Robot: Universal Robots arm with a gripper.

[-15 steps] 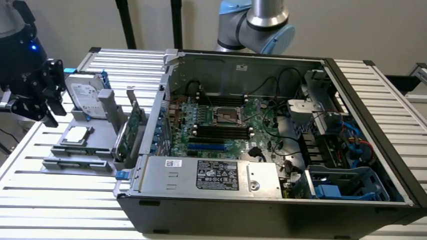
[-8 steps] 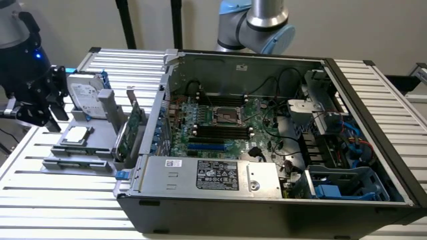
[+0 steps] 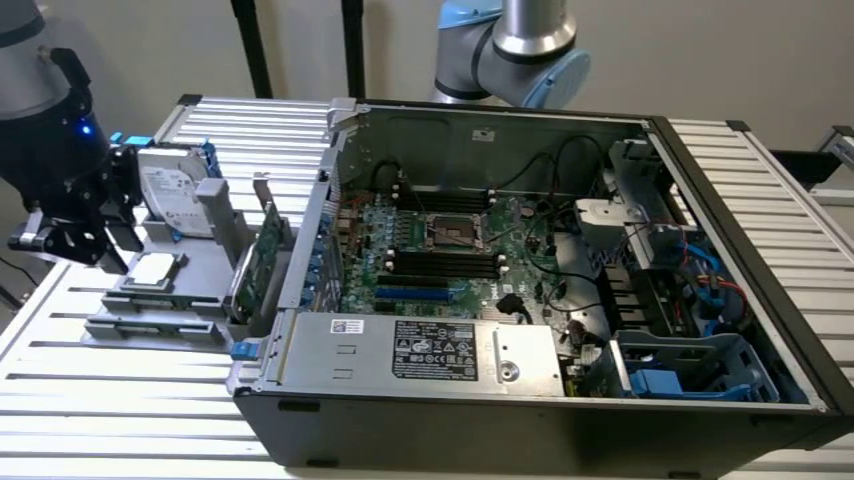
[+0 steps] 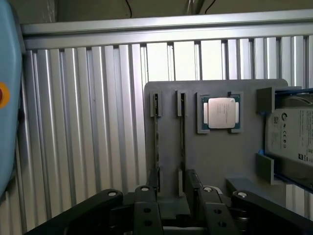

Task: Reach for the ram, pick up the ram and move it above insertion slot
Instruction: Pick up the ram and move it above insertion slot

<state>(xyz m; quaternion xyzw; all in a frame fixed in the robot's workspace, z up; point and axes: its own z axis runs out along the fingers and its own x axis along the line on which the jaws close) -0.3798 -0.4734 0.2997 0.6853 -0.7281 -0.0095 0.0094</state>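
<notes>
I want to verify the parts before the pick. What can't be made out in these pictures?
- ram, wrist view: seen edge-on in the gray holder, so its chips are hidden. The neighbouring slot also holds a stick.
- hard drive, wrist view: cut off by the picture's edge.
- memory slots on the motherboard, exterior view: too small to tell which are free.
</notes>
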